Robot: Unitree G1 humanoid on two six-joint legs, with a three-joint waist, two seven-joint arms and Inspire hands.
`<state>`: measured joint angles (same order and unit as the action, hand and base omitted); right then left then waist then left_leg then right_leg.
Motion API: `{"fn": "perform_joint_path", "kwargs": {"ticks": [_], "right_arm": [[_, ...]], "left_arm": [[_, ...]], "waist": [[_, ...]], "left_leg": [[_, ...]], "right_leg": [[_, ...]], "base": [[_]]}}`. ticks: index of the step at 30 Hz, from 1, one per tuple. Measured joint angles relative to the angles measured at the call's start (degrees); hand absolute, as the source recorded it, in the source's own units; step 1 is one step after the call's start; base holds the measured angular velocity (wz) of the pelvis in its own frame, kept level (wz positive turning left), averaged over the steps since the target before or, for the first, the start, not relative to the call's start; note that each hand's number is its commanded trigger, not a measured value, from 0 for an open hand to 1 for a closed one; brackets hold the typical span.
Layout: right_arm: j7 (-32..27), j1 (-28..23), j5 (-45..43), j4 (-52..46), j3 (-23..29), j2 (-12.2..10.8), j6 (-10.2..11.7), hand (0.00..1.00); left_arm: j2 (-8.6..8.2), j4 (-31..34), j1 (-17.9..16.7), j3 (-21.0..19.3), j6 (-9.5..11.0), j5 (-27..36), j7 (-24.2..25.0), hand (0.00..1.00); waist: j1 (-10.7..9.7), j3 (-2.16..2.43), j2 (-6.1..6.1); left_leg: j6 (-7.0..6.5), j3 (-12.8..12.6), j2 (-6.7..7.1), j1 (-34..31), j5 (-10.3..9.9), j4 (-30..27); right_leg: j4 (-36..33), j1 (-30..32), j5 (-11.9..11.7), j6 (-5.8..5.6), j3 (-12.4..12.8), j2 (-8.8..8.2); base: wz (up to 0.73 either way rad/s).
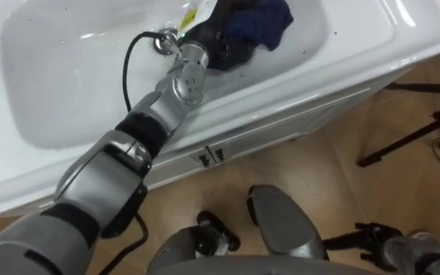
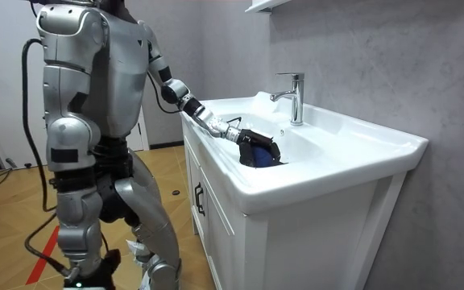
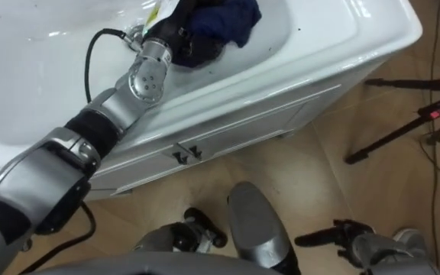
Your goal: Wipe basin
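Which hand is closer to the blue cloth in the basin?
Left. The left hand is on the cloth inside the basin. The right hand hangs low at the robot's side, outside the basin and far from the cloth.

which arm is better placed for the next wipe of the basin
Left. The left robot hand holds the cloth inside the basin, so it could likely sweep on at once. The right robot hand hangs low, well away from the basin.
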<state>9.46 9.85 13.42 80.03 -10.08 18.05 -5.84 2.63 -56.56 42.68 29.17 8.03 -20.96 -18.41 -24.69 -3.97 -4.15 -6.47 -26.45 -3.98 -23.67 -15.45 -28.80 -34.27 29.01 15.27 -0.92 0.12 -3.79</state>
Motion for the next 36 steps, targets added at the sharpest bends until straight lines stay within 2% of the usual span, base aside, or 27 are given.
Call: {"fn": "perform_joint_path", "kwargs": {"ticks": [3, 6, 9, 11, 14, 16, 17, 20, 23, 25, 26, 28, 29, 30, 31, 36], "right_arm": [[-0.07, 0.5, 0.62, -1.57, 0.0, 0.06, -0.14, 0.0], [0.03, 0.1, 1.5, -2.51, 0.05, 0.04, -0.6, 0.0], [-0.05, 0.01, 3.42, -2.49, 0.11, 0.25, -1.42, 0.0], [-0.06, -0.24, 5.11, -2.41, 0.26, 0.53, -1.82, 0.0], [-0.02, -0.73, 6.52, -2.41, 0.24, 0.66, -2.03, 0.0], [0.29, -0.86, 9.43, -2.14, 0.26, 0.92, -2.63, 0.0], [0.54, -0.83, 9.88, -2.1, 0.27, 0.96, -2.85, 0.0], [2.03, -0.87, 11.22, -2.64, 0.74, 1.25, -3.07, 0.0], [2.04, -1.0, 11.27, -2.66, 1.97, 1.44, -3.04, 0.0], [2.05, -0.96, 11.59, -2.7, 2.57, 2.09, -3.04, 0.0], [2.04, -0.92, 11.92, -2.72, 2.56, 2.24, -3.04, 0.0], [2.05, -1.07, 12.8, -2.81, 2.6, 2.34, -3.07, 0.0], [2.04, -0.95, 13.1, -2.9, 2.6, 2.34, -3.09, 0.0], [2.02, -0.81, 13.17, -3.57, 2.56, 2.33, -3.06, 0.0], [1.96, -0.73, 13.27, -4.19, 2.5, 2.17, -3.03, 0.0], [1.71, -0.99, 13.26, -4.14, 2.49, 2.06, -3.0, 0.0]], "left_arm": [[0.45, -1.58, 0.85, 0.16, -0.32, -4.47, -1.42, 1.0], [1.09, -3.38, 2.24, 0.22, -0.71, -8.66, -2.66, 1.0], [2.4, -5.35, 4.04, 0.32, -1.28, -10.57, -3.77, 1.0], [3.04, -7.19, 5.67, 0.42, -1.54, -11.41, -4.08, 1.0], [3.75, -9.76, 7.64, 0.56, -3.07, -13.97, -4.68, 1.0], [3.9, -12.57, 9.99, 0.39, -4.14, -17.32, -5.01, 1.0], [4.02, -13.36, 10.62, 0.4, -4.43, -17.86, -5.05, 1.0], [6.17, -16.81, 13.11, 0.34, -6.2, -20.15, -5.13, 1.0], [8.14, -17.3, 13.12, 0.27, -6.89, -19.84, -5.03, 1.0], [9.44, -17.88, 13.12, 0.16, -7.86, -19.84, -4.54, 1.0], [9.81, -17.86, 13.12, 0.16, -7.99, -19.85, -4.38, 1.0], [11.79, -17.83, 13.12, 0.09, -8.05, -19.77, -3.9, 1.0], [12.42, -17.88, 13.12, 0.06, -8.05, -19.73, -3.77, 1.0], [13.43, -18.32, 13.1, -0.06, -8.05, -19.7, -3.51, 1.0], [14.23, -18.97, 13.1, -0.15, -8.06, -19.69, -3.38, 1.0], [15.26, -20.01, 12.81, -2.49, -8.15, -19.73, -2.21, 1.0]], "waist": [[0.02, 0.03, -0.12], [-0.07, 0.22, -0.49], [-0.14, 0.41, -0.85], [-0.33, 0.32, -1.17], [-0.67, 0.07, -1.47], [-0.78, -0.31, -2.09], [-0.76, -0.37, -2.25], [-0.99, -0.59, -2.15], [-1.93, -0.68, -2.01], [-1.8, -0.81, -1.82], [-1.8, -0.82, -1.79], [-1.72, -0.68, -1.61], [-1.68, -0.71, -1.57], [-1.28, -0.99, -0.98], [-1.32, -0.85, -0.89], [-0.15, -0.86, -0.75]], "left_leg": [[0.3, -0.15, -0.71, -0.13, -0.81, -1.33], [0.75, -0.42, -1.56, -0.72, -1.3, -2.32], [0.43, -1.37, -2.37, -1.57, -1.18, -3.0], [0.43, -1.84, -2.52, -1.66, -1.18, -3.08], [0.66, -3.03, -2.54, -1.14, -1.38, -3.01], [0.66, -3.58, -2.63, -1.33, -1.39, -2.95], [0.66, -3.9, -2.73, -1.33, -1.4, -2.95], [0.68, -5.07, -3.0, -2.17, -1.45, -3.87], [0.92, -5.08, -3.53, -2.84, -1.36, -4.42], [1.08, -5.32, -4.28, -3.01, -1.36, -5.05], [1.13, -5.33, -4.37, -3.1, -1.36, -5.15], [1.25, -6.04, -4.56, -3.27, -1.29, -5.38], [1.3, -6.26, -4.63, -3.25, -1.26, -5.37], [1.65, -6.4, -4.65, -3.15, -1.05, -5.44], [1.77, -6.41, -4.81, -3.16, -1.03, -5.77], [2.59, -6.11, -6.63, -3.76, -1.16, -7.52]], "right_leg": [[-0.54, 0.1, 0.1, 0.06, 0.85, 0.84], [-0.53, 0.47, -0.13, 0.38, 0.68, 1.28], [-0.73, 1.6, -0.58, 0.54, 1.21, 1.79], [-0.87, 1.97, -0.78, 0.56, 1.64, 1.94], [-1.59, 2.37, -0.81, 0.5, 2.91, 2.14], [-1.6, 2.99, -1.21, 0.39, 3.53, 2.37], [-1.63, 3.18, -1.32, 0.36, 3.75, 2.45], [-3.36, 5.12, -1.37, 0.33, 5.34, 2.99], [-3.67, 5.76, -1.14, 0.58, 5.38, 3.4], [-3.76, 6.06, -1.43, 0.81, 5.77, 4.15], [-3.85, 6.2, -1.47, 0.87, 5.69, 4.17], [-4.77, 7.11, -1.43, 1.11, 6.31, 4.48], [-4.87, 7.24, -1.5, 1.22, 6.56, 4.63], [-5.26, 7.38, -1.57, 1.34, 6.99, 4.93], [-5.77, 7.52, -1.44, 1.58, 7.02, 5.07], [-6.04, 7.27, -1.59, 2.76, 6.54, 6.1]], "base": [[-0.14], [-0.1], [-0.12], [-0.14], [-0.18], [-0.17], [-0.22], [-0.22], [-0.06], [-0.17], [-0.15], [-0.13], [-0.21], [-0.17], [-0.13], [-0.04]]}}
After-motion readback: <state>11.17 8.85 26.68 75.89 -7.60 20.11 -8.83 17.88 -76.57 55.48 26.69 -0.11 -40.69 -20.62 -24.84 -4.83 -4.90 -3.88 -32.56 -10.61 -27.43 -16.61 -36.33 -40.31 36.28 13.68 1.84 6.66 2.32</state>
